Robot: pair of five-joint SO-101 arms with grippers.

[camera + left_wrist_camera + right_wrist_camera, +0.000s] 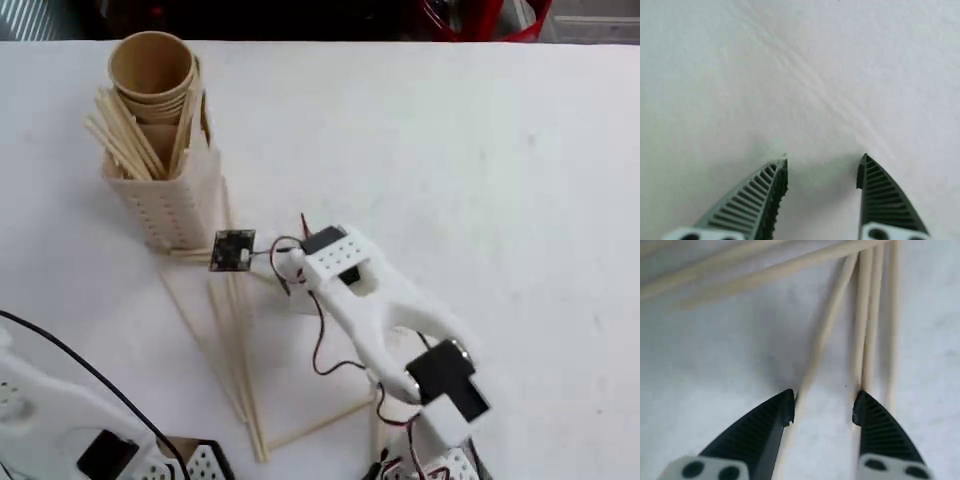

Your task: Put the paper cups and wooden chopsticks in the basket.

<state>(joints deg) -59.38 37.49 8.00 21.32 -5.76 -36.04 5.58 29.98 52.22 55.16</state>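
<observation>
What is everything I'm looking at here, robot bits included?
Basket: one, white, perforated, upright at the table's far left.
Cups: a nested stack of several, tan, standing in the basket.
Basket chopsticks: many, pale wood, leaning in the basket beside the cups.
Loose chopsticks: several, pale wood, lying on the table in front of the basket.
Table: one, white.
Cable: one, black, curving over the table's near left.
Right arm: one, white, over the loose chopsticks.
Left arm: one, white, near left corner.
Right gripper: dark, open, over the loose chopsticks.
Left gripper: dark, open, over bare table.
</observation>
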